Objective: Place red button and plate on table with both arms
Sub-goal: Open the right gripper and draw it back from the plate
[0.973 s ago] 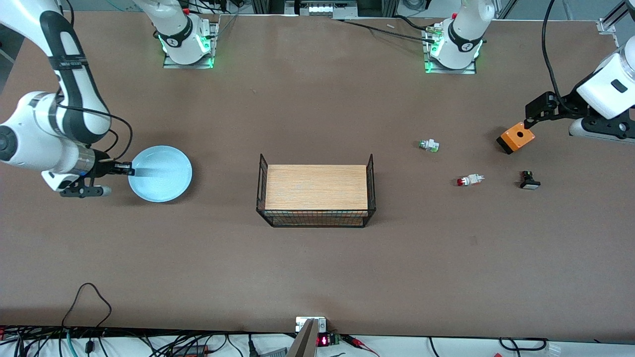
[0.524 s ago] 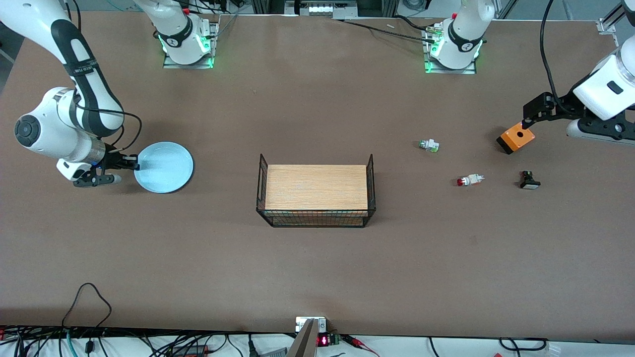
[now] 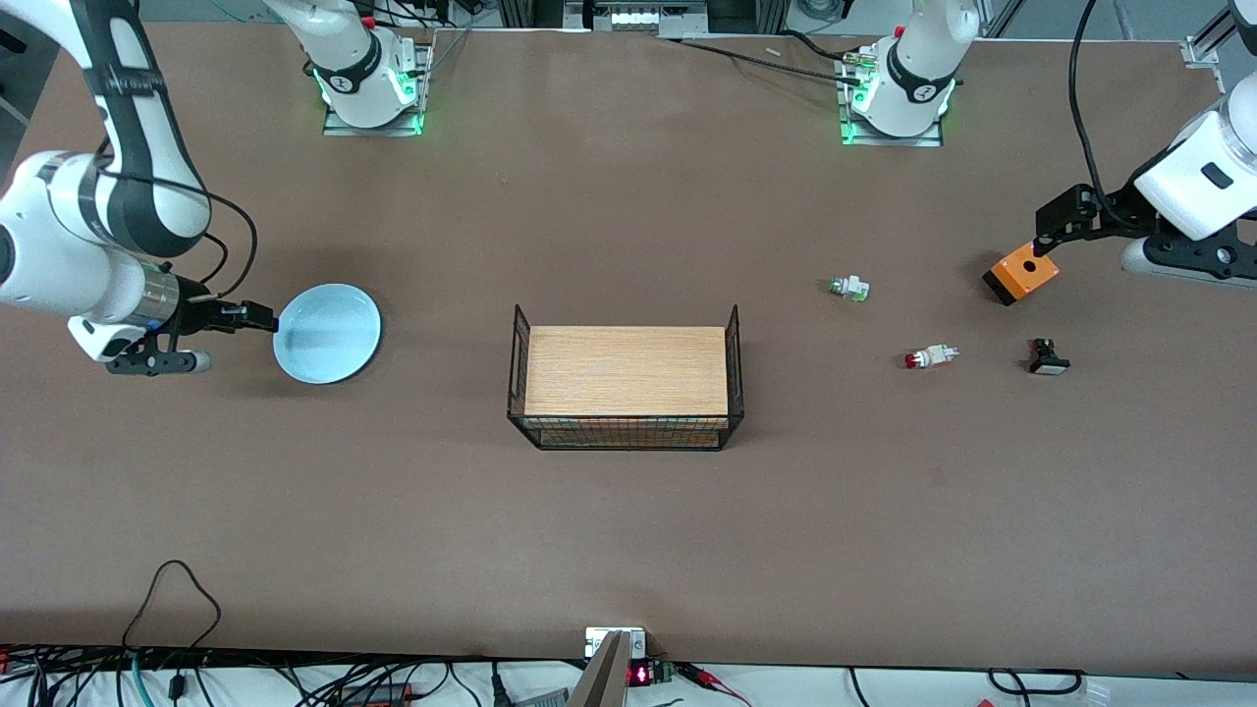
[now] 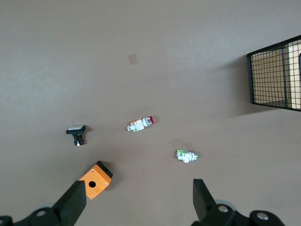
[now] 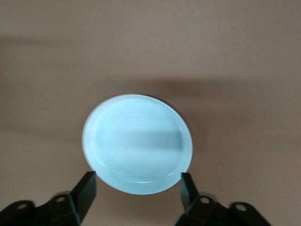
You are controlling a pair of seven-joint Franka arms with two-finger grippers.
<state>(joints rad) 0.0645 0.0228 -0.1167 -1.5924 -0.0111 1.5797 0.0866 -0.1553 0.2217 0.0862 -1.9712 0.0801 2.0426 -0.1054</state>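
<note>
The light-blue plate (image 3: 327,333) lies on the brown table (image 3: 628,530) toward the right arm's end. My right gripper (image 3: 261,316) is open well above the plate; in the right wrist view its fingers stand either side of the plate's edge (image 5: 137,146) without gripping it. The red button (image 3: 929,356) lies on its side on the table toward the left arm's end, and shows in the left wrist view (image 4: 141,124). My left gripper (image 3: 1047,232) is open and empty, up over the orange box (image 3: 1023,272).
A wood-topped black wire basket stand (image 3: 626,378) stands mid-table. A green-tipped white part (image 3: 849,288) and a black part with a white cap (image 3: 1048,357) lie near the red button. The orange box (image 4: 95,180) has a round hole in its top.
The plate has come down and shifted slightly toward mid-table; the right gripper, earlier on its rim, now stands open well above it. The left arm has barely moved.
</note>
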